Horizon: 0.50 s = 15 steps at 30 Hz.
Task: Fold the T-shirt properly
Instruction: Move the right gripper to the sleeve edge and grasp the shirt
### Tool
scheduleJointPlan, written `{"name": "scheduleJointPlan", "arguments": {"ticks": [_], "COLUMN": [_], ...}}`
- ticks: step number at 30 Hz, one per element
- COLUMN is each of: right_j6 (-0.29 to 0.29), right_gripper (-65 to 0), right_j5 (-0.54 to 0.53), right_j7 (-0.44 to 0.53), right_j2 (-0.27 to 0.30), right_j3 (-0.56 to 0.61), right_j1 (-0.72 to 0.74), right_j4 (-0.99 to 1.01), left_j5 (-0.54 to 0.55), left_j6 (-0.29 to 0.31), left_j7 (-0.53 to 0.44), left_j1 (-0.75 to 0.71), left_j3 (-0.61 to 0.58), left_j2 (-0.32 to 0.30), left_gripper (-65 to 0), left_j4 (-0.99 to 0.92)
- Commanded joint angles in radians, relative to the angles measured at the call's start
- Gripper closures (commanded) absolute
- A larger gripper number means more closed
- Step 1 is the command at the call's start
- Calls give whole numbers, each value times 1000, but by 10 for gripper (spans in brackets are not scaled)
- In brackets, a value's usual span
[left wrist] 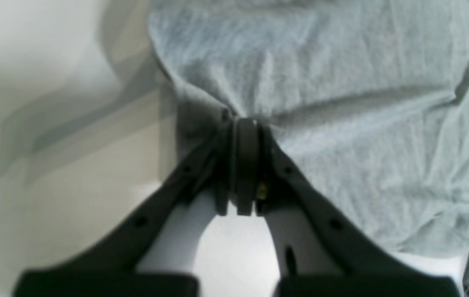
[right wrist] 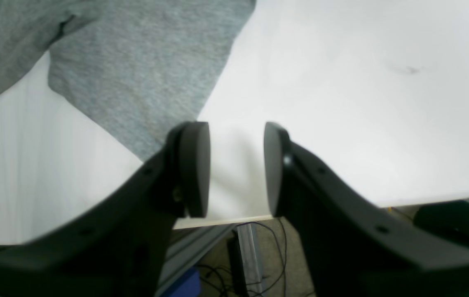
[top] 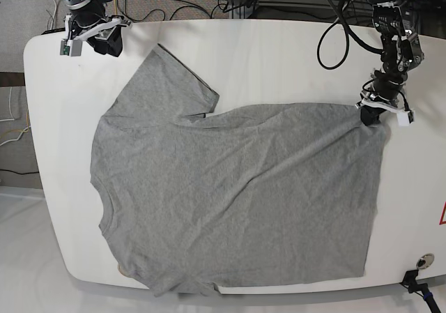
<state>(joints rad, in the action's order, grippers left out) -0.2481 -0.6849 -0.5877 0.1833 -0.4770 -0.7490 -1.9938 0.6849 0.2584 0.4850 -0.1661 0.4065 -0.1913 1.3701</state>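
On the table (top: 279,48): T-shirt (top: 237,201) spread flat
Left gripper (left wrist: 245,123): pinching shirt's corner
Right gripper (right wrist: 236,165): spread, beside a sleeve (right wrist: 144,78)

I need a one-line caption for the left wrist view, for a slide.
Left gripper shut on a corner of the gray T-shirt, which lies spread on the white table.

From my seat the T-shirt (top: 237,194) is the landmark, and it hogs most of the table (top: 279,48). Bare strips run along the shirt's near side and its collar side, so I've got room to pass there. The left gripper (top: 369,112) is pinched on the shirt's near hem corner. The right gripper (top: 104,37) sits spread beyond the sleeve, cables (top: 334,34) trailing off the near edge.
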Motion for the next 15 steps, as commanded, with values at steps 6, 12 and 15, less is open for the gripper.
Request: {"name": "scheduleJointPlan", "arguments": {"ticks": [6, 12, 15], "right_j6": [-107, -136, -138], "right_gripper": [-211, -219, -218], "right_j5": [-12, -12, -12], "right_j7": [-55, -61, -38], "right_j2": [31, 40, 40], "right_j3": [-11, -7, -9], "right_j1": [11, 32, 46], "right_j4": [-17, -9, 32], "left_j5": [51, 33, 31], "left_j6": [159, 166, 168], "left_j7": [72, 113, 115], "left_j1": [17, 6, 2], "left_j3": [69, 80, 79], "left_j2": [-13, -17, -18], "left_gripper": [0, 0, 0], "left_j4": [69, 78, 70]}}
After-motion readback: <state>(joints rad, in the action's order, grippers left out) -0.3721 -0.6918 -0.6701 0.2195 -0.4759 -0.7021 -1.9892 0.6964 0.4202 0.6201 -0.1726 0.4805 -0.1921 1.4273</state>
